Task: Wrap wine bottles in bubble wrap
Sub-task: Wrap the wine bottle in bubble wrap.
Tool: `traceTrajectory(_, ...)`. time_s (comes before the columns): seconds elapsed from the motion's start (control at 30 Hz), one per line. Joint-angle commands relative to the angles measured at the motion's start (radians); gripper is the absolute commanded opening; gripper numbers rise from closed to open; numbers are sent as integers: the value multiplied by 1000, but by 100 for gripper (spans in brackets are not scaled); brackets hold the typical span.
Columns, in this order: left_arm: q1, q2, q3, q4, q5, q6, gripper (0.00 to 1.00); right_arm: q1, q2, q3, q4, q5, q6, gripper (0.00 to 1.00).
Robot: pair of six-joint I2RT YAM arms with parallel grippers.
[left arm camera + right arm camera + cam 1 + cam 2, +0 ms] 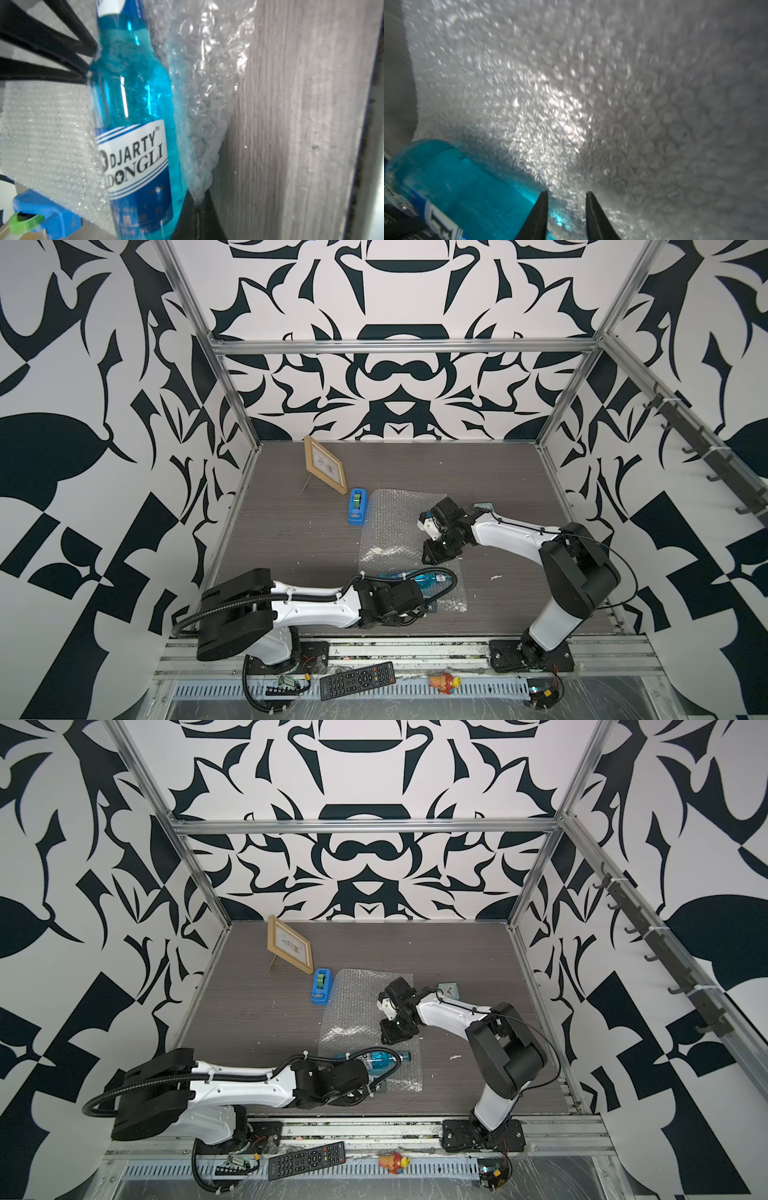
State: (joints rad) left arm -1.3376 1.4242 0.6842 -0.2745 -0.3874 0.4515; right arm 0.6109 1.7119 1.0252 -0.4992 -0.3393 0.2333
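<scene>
Left claw (197, 205): pinches the bubble wrap (203, 87) corner; top views hide this
Right claw (566, 194): fingers apart beside the bottle (467, 182)

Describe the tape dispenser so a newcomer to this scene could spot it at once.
On the grey table, find the long sheet of bubble wrap in the middle. Beside its far left corner, close to the picture frame, sits the tape dispenser. It is an opaque blue block holding a green roll, unlike the clear bottle of blue liquid at the sheet's near end.
</scene>
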Motion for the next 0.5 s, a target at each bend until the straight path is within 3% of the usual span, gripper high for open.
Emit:
traceTrajectory(0.0,-5,-62,-12,-59,52,74,0,-1,42,73,3,-46,-20,33)
traceTrajectory(0.17,26,-100,29,-129,91,118,0,-1,94,83,12,-94,7,33)
traceTrajectory(0.47,196,-96,155,-232,283,168,0,-2,114,68,50,-168,-10,30)
